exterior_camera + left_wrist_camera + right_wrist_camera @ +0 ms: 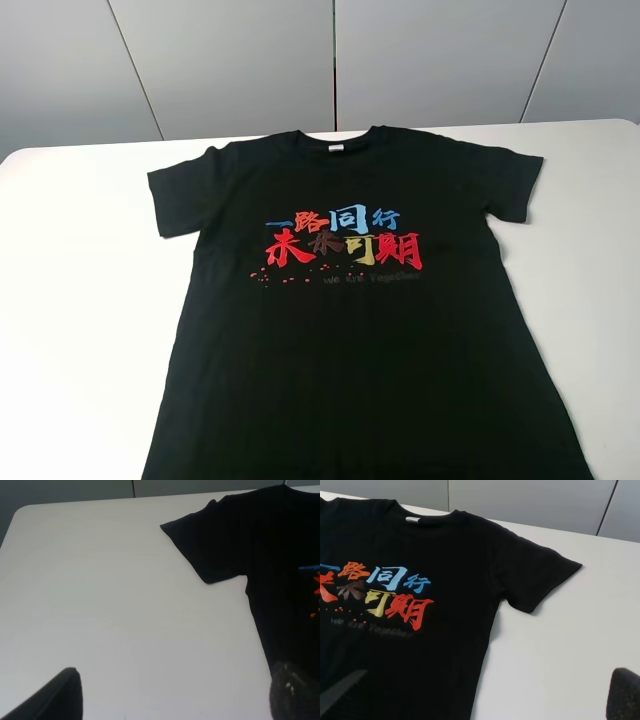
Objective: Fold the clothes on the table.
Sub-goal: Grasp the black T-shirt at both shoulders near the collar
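A black T-shirt (365, 300) with a coloured print (345, 245) lies flat and face up on the white table (80, 300), collar away from me, both sleeves spread out. Neither gripper shows in the exterior high view. In the left wrist view my left gripper (177, 671) is open above bare table beside the shirt's left sleeve (210, 540); its fingertips (67, 692) stand wide apart. In the right wrist view my right gripper (492, 672) is open and empty above the shirt's right side, near the right sleeve (535, 575).
The shirt's hem runs off the bottom of the exterior high view. Bare table lies on both sides of the shirt. Grey wall panels (330, 60) stand behind the table's far edge.
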You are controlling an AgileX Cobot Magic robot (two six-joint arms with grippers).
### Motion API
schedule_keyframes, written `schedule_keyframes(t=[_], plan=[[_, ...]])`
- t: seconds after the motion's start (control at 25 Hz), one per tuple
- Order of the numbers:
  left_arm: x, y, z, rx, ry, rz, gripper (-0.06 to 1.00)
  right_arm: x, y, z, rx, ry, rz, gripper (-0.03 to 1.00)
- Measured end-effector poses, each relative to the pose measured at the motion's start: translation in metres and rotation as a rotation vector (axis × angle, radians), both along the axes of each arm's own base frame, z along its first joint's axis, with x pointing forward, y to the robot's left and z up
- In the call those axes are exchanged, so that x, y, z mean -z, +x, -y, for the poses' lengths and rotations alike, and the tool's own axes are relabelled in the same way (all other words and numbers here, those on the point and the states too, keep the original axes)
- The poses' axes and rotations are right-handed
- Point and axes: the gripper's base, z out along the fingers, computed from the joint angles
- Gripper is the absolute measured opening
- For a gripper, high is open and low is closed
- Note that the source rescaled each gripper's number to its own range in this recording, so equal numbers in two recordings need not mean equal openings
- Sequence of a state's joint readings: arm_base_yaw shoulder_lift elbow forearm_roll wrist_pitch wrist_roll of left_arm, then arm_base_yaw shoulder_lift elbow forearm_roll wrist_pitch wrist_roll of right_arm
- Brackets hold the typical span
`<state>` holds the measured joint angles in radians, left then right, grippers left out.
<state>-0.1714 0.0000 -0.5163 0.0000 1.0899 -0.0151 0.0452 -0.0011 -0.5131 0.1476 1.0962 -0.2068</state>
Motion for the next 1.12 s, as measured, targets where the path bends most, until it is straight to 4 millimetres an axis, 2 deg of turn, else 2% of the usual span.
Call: schedule_keyframes(t=[1.12], plan=[[0.0006,0.0003,0.0,0.0,0.0,-0.002,1.0,0.0,0.0,0.0,0.0,0.0,0.0,1.0]])
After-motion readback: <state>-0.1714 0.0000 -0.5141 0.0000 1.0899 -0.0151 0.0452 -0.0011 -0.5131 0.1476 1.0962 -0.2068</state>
